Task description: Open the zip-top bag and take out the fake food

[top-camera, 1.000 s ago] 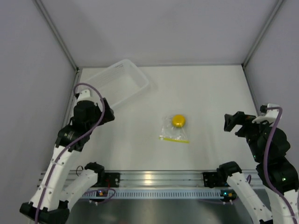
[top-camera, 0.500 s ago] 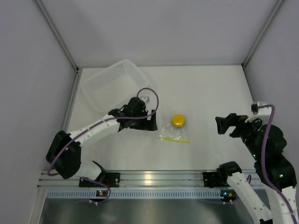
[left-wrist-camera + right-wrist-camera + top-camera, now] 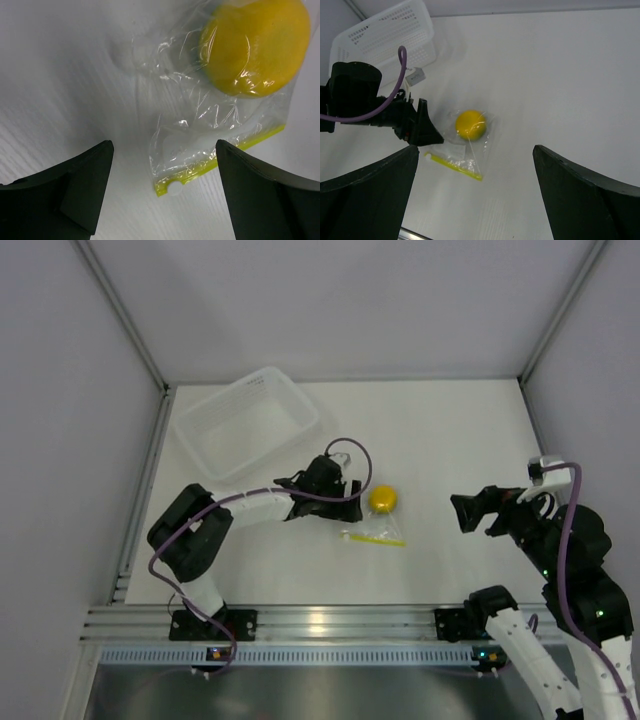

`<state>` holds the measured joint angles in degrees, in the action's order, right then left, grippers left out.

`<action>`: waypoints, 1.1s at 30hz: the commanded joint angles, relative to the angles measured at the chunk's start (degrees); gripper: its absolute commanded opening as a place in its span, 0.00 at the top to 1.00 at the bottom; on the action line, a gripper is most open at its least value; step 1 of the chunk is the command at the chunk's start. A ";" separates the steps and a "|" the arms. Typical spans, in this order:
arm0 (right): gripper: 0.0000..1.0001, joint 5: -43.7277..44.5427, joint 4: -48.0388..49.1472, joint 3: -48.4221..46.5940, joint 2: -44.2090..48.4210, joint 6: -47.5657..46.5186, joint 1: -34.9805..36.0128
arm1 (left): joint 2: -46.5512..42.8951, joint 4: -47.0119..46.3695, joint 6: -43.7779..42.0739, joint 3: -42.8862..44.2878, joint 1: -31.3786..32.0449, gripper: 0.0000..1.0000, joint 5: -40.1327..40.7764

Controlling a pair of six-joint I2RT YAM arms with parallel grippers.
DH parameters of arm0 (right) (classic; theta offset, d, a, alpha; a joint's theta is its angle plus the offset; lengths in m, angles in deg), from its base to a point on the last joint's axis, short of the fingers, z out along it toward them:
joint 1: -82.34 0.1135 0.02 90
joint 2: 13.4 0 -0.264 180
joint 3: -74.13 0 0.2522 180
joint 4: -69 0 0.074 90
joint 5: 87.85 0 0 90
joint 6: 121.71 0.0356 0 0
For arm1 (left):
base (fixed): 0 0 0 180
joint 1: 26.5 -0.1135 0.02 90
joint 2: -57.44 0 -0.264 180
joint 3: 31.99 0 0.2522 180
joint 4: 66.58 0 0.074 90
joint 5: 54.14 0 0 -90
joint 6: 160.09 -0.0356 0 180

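The zip-top bag lies flat at the table's middle, with its yellow zip strip along the near edge. The fake food, showing yellow, sits inside it at the far end. My left gripper is open just left of the bag, low over the table. In the left wrist view its fingers straddle the bag's zip corner without touching; the bag and fruit lie ahead. My right gripper is open and empty, right of the bag and raised. Its view shows bag and fruit.
A translucent white basket stands at the back left, empty; it also shows in the right wrist view. The left arm's purple cable loops above its wrist. Grey walls close in the table on three sides.
My left arm has swung from the far left across the table to the bag's left edge. My right gripper has moved a little left toward the bag. The bag has not moved.
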<state>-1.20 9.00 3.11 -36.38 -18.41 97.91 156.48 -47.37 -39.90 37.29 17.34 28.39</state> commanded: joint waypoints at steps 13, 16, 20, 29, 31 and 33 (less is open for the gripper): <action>0.01 -1.39 3.70 -0.31 -0.48 -1.08 0.60 | 6.86 -4.84 0.21 2.92 7.49 0.70 18.36; 0.01 -1.39 3.79 -0.14 -0.48 -1.08 0.69 | 7.65 -4.84 1.70 2.83 7.76 1.00 18.63; 0.01 -1.92 4.40 0.39 -0.83 -0.12 0.69 | 5.55 -4.84 4.51 1.96 7.85 1.00 18.80; 0.00 -18.50 20.17 12.05 -1.88 7.44 0.69 | -11.47 -3.35 14.45 -2.18 7.85 1.00 22.40; 0.02 -31.49 27.39 15.32 -3.20 8.93 0.77 | -14.13 -2.03 15.86 -2.35 7.84 1.00 24.51; 0.05 -37.50 39.00 19.45 -6.45 14.89 1.12 | -17.74 2.69 16.82 -1.40 7.85 1.00 26.87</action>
<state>-23.89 28.43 19.27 -39.40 -10.41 98.15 144.42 -48.74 -26.63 34.82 24.99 50.14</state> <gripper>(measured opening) 0.973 0.012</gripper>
